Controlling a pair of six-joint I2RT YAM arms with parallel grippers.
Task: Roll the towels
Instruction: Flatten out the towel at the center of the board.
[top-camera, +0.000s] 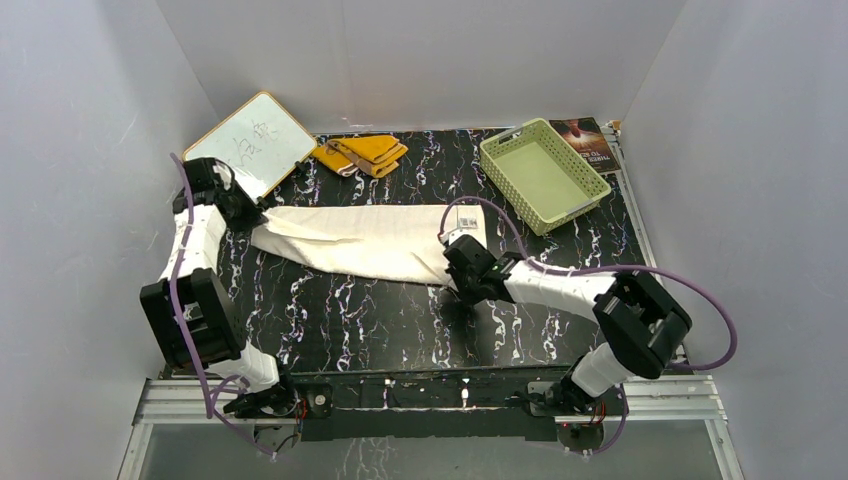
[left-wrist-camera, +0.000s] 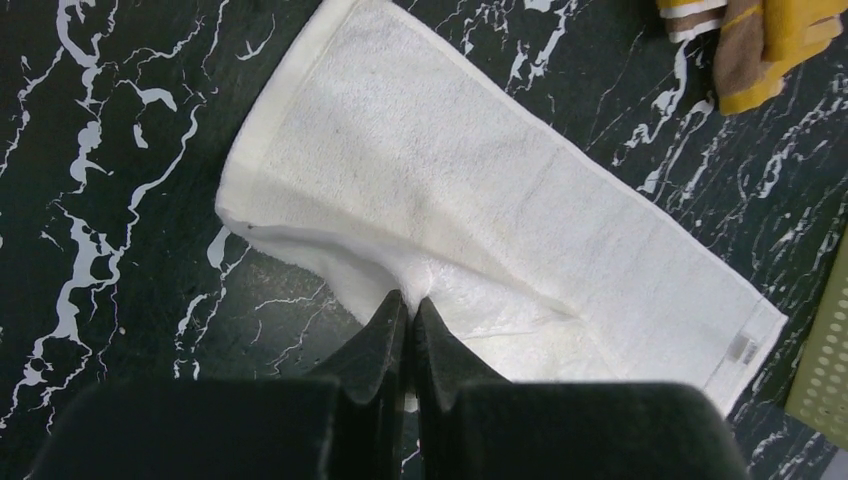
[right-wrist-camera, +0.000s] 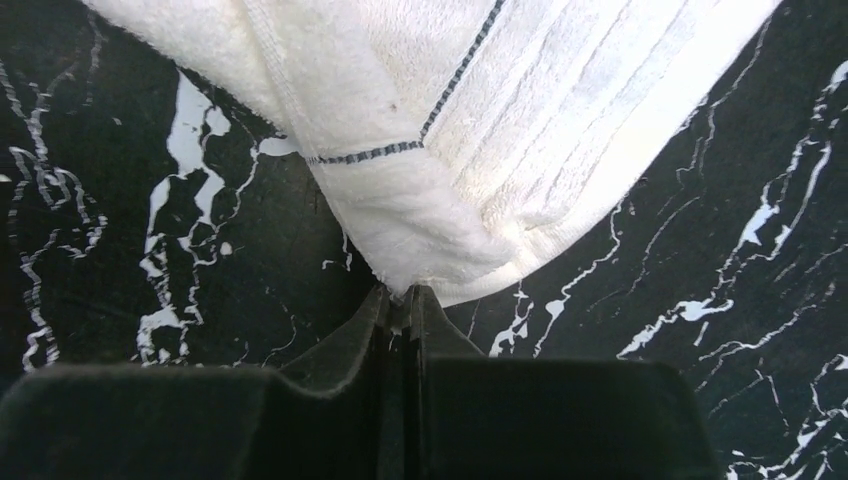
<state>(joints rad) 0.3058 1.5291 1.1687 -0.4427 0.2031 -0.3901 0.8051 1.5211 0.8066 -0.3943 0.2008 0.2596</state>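
Observation:
The cream-white towel (top-camera: 365, 240) lies stretched long across the middle of the black marbled table. My left gripper (top-camera: 248, 217) is shut on its left end; in the left wrist view the gripper (left-wrist-camera: 411, 303) pinches the towel's (left-wrist-camera: 480, 190) near edge. My right gripper (top-camera: 457, 268) is shut on the towel's right near corner; in the right wrist view the gripper (right-wrist-camera: 402, 296) pinches the bunched corner of the towel (right-wrist-camera: 480, 110). The mustard-yellow towel (top-camera: 362, 153) lies folded at the back, also in the left wrist view (left-wrist-camera: 760, 50).
A white board with a wooden frame (top-camera: 250, 142) leans at the back left. A pale green slotted basket (top-camera: 542, 173) stands at the back right, with a dark booklet (top-camera: 586, 140) behind it. White walls close in on both sides.

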